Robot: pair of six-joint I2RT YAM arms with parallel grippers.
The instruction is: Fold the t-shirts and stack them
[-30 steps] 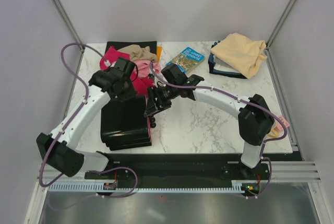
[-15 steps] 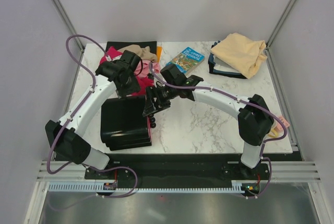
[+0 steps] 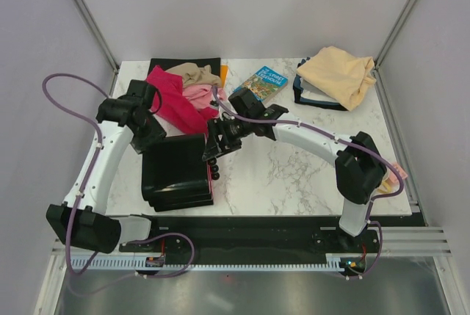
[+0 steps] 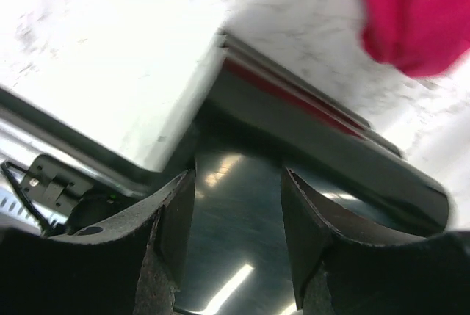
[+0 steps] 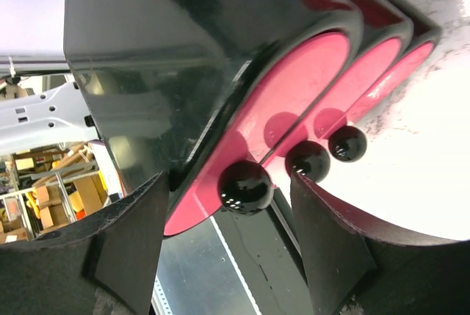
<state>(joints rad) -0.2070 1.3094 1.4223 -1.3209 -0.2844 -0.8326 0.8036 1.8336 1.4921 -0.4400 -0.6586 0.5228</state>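
LEFT: left gripper point(image 4: 236, 183) fingers apart, empty, over black stack point(image 3: 176, 172) | RIGHT: right gripper point(image 5: 229, 180) spread, empty, at the stack's knobs point(image 5: 308, 159) | SHIRTS: crimson t-shirt point(image 3: 172, 102), pink t-shirt point(image 3: 203, 96), tan t-shirt point(image 3: 192, 74) lay heaped back-left; peach-cream t-shirt point(image 3: 338, 73) back-right

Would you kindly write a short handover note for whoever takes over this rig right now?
Left gripper: open, empty, beside the board.
Right gripper: open, astride the board's knobs.
Red shirt, pink shirt and tan shirt heaped far left; peach shirt folded on top of the stack far right.
Done: some shirts folded and stacked.
Left: fold and stack the red, pink and tan shirts.
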